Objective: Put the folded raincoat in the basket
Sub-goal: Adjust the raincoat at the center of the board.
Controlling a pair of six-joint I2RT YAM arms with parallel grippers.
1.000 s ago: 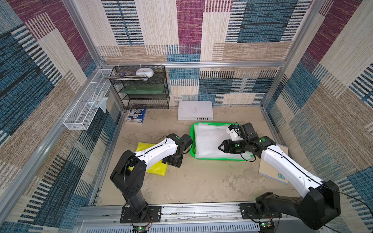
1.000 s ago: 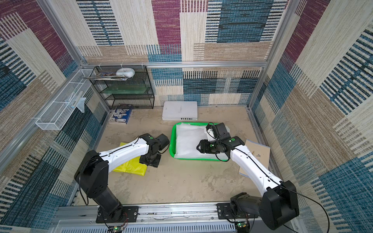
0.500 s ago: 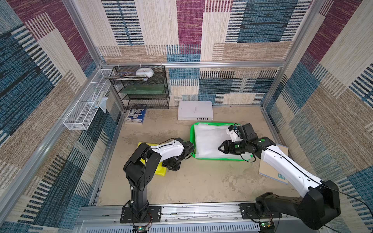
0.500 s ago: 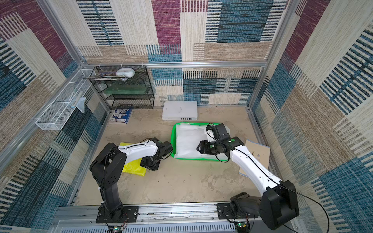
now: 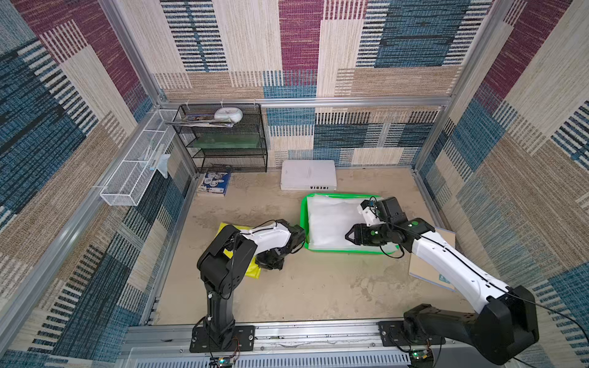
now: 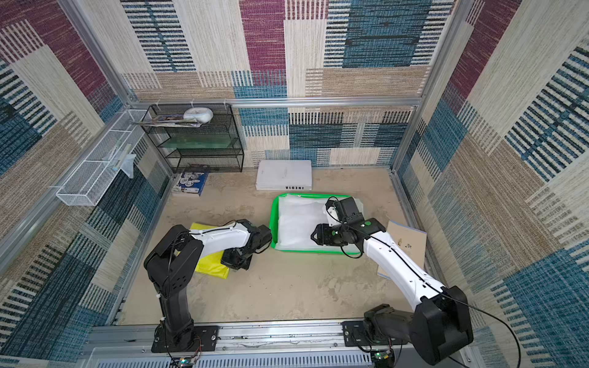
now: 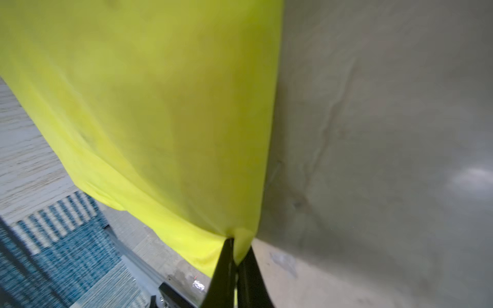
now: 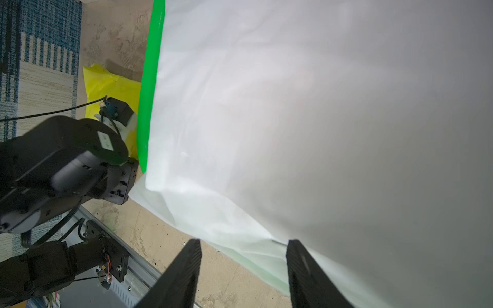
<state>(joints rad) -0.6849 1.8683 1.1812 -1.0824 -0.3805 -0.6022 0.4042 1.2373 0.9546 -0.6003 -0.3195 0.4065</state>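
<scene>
Pinching a corner of the folded bright yellow plastic raincoat [image 7: 160,106], the left gripper [image 7: 236,249] is holding its black jaws clamped together on the film. That raincoat is lying on the mottled beige tabletop [image 5: 302,286], just beside the bright green rectangular plastic basket [image 8: 150,80] and outside it. The right gripper [image 8: 243,242] is hovering with jaws apart over the white translucent plastic sheet [image 8: 293,106] that is filling the basket.

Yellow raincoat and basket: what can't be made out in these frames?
- Raincoat: mostly under the left arm in both top views; blurred and cropped in the left wrist view.
- Basket floor: covered by the white sheet wherever it shows.
- Rack contents: too small in top views.
</scene>
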